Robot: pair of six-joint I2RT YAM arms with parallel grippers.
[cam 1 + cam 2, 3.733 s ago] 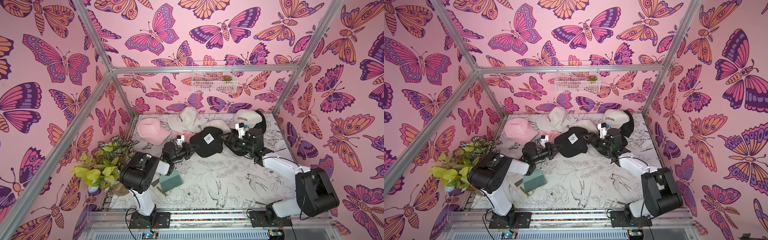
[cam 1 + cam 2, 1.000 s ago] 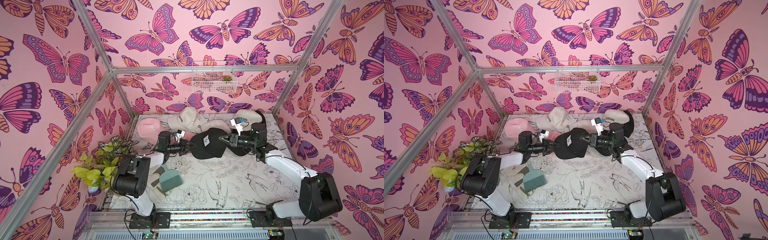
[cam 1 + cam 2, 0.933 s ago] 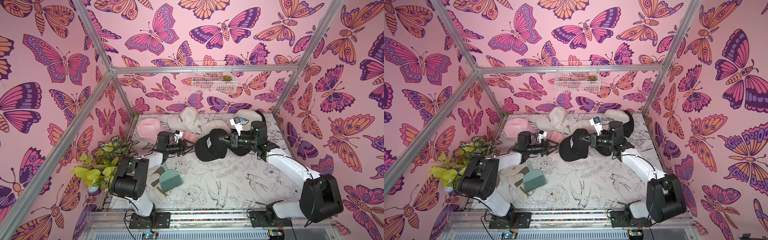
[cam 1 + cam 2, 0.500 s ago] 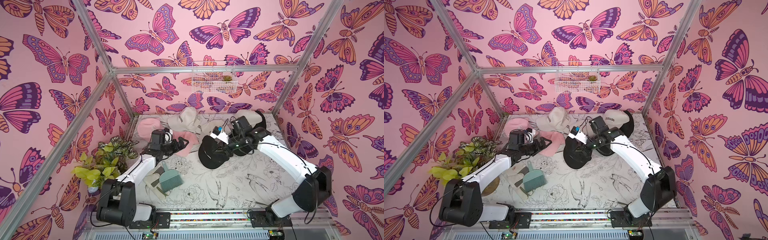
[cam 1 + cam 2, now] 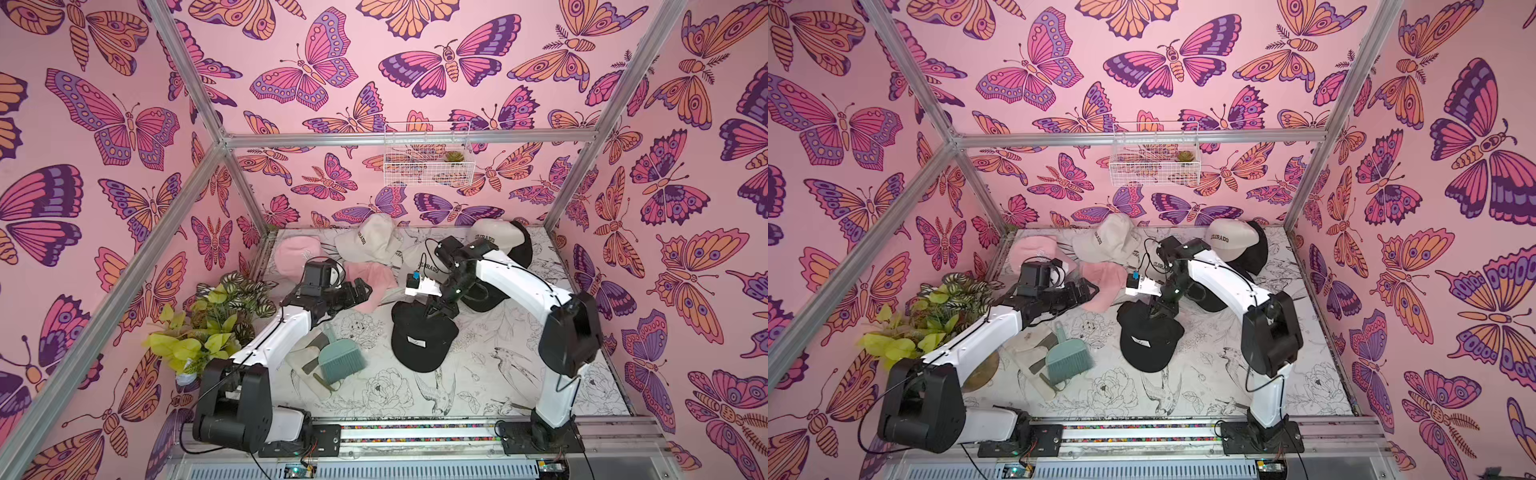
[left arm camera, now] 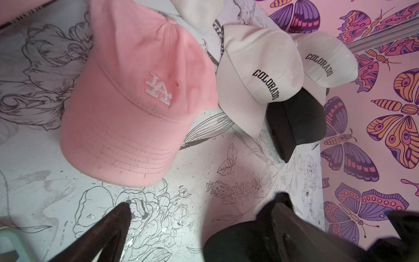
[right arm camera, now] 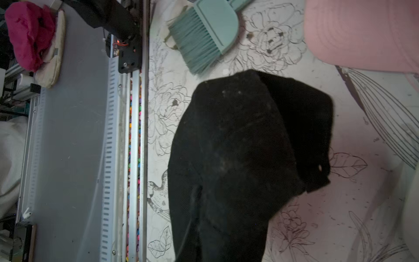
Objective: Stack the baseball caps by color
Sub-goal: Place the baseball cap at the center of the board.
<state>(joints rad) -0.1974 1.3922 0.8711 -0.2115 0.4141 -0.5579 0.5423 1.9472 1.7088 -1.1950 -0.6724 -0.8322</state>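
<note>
Left tool: jaws apart, empty.
Right tool: clamped on limp black cap, centre frame.
Pink cap: soft fabric dome, stitched curved brim.

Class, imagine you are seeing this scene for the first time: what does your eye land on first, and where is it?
The pink butterfly walls all round the table strike first. Then comes the black cap in the middle of the table, pinched by the right gripper. Behind it, cream caps and pink caps lie jumbled along the back edge.
</note>
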